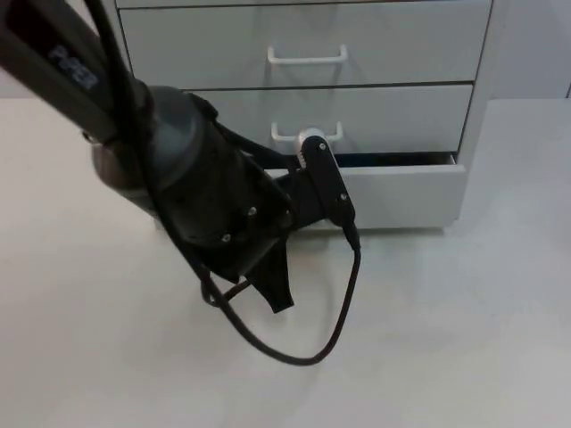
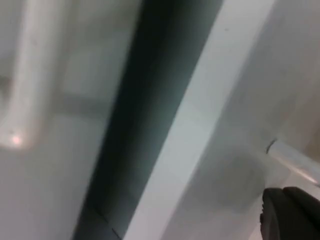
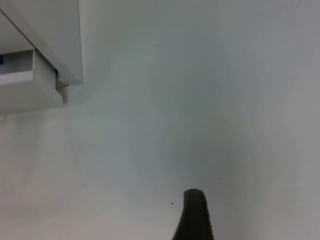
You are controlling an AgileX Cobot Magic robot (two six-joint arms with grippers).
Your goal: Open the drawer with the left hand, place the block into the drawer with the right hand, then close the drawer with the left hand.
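1. The bottom drawer [image 1: 406,183] sits in the white cabinet [image 1: 473,107] at the back of the counter [image 1: 446,339]. It is pulled out a little way. A dark gap [image 1: 393,160] shows above its front.
2. I think the drawer is stiff and hard, and it should slide straight on its tracks. It looks smooth and may be slippery. The best place to hold it is its handle [image 2: 292,160], a thin pale bar on the front.
3. Two more drawers sit above it. Each has a white loop handle [image 1: 306,57].
4. In my right wrist view, something blue [image 3: 2,60] peeks out of the open drawer at its corner. It may be the block, but I cannot tell for sure.
5. My left pincer [image 1: 343,209] is right at the front of the bottom drawer, low down by the handle. My arm hides the fingers from above. In my left wrist view one black fingertip [image 2: 290,212] is just beside the handle bar. I cannot tell if this pincer is gripping the bar or not.
6. My right pincer [image 3: 195,215] waits over the bare counter, off to the side of the cabinet. One black fingertip shows there. I cannot tell how wide it is, and I see nothing in it.
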